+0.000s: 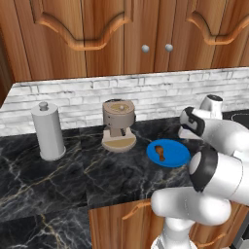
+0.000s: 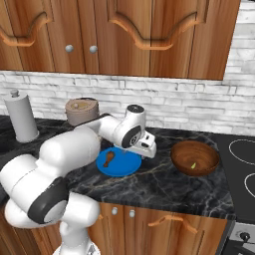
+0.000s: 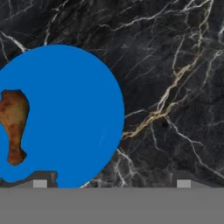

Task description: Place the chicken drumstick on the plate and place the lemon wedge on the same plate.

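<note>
Drumstick (image 3: 14, 124) on blue plate (image 3: 74, 87), open tool (image 3: 111, 183) above plate's edge

Plate (image 3: 74, 113): left part cut off by the hand view's left edge; near rim in plain sight in the left base view.
Chicken drumstick (image 3: 14, 124), on the plate: thick end clipped at the same edge.
Lemon wedge (image 2: 193, 165), inside the wooden bowl (image 2: 194, 157) right of the plate: too small to make out its shape.
Stovetop (image 2: 241, 169), right of the plate: cut off by the right edge of the right base view.
</note>
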